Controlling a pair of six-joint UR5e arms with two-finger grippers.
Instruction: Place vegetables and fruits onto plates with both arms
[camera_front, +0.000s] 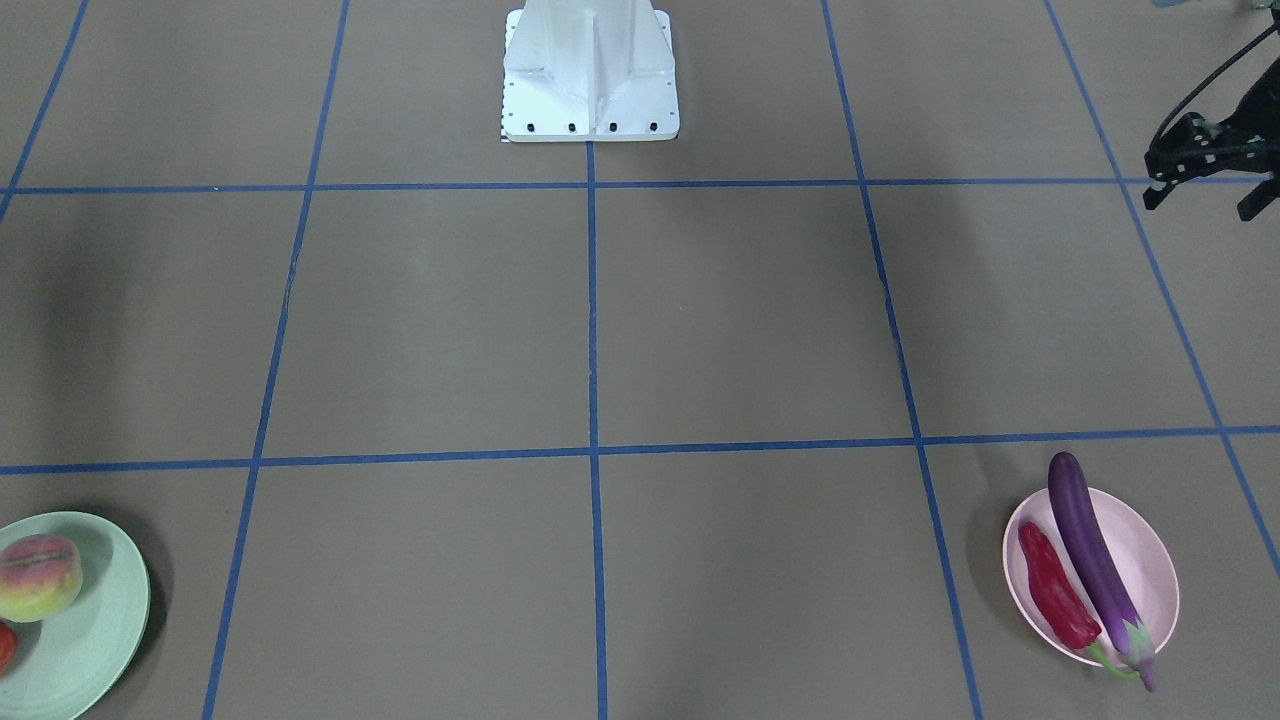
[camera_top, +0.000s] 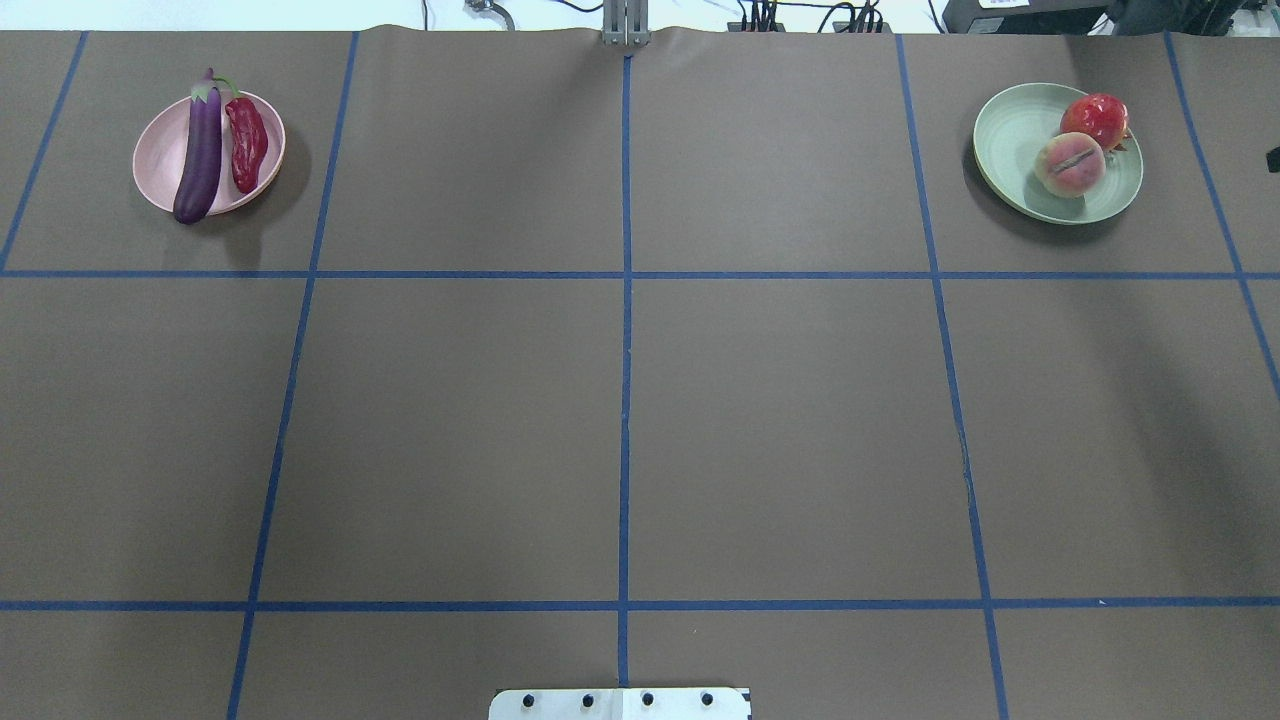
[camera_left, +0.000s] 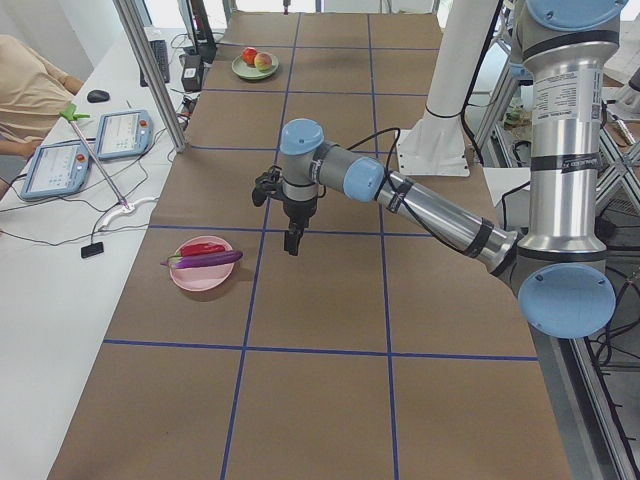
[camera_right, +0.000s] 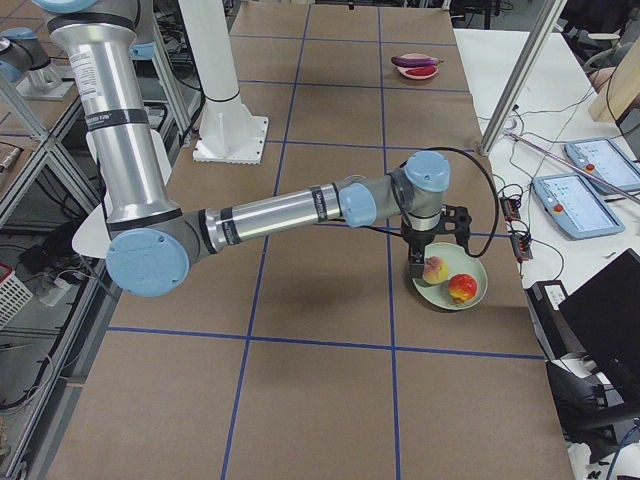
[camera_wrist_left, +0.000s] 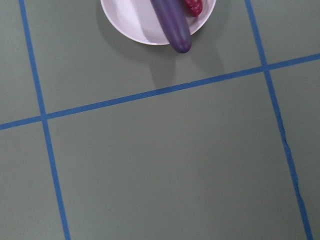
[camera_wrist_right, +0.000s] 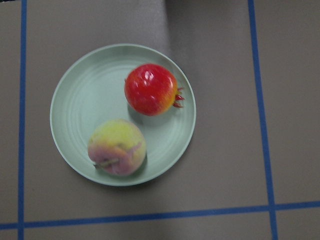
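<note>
Here, pink plate with vegetables, green plate, fruits

Left hand aloft, seemingly spread.

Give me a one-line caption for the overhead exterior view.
Eggplant and chili pepper lie on the pink plate, far left; peach and red fruit sit on the green plate, far right.

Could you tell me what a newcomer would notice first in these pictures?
In the overhead view, two filled plates sit at the far corners: a pink plate on the left with a purple eggplant and red chili pepper, a mint green plate on the right with a peach and red pomegranate. The left arm and right arm each reach out near one.
</note>
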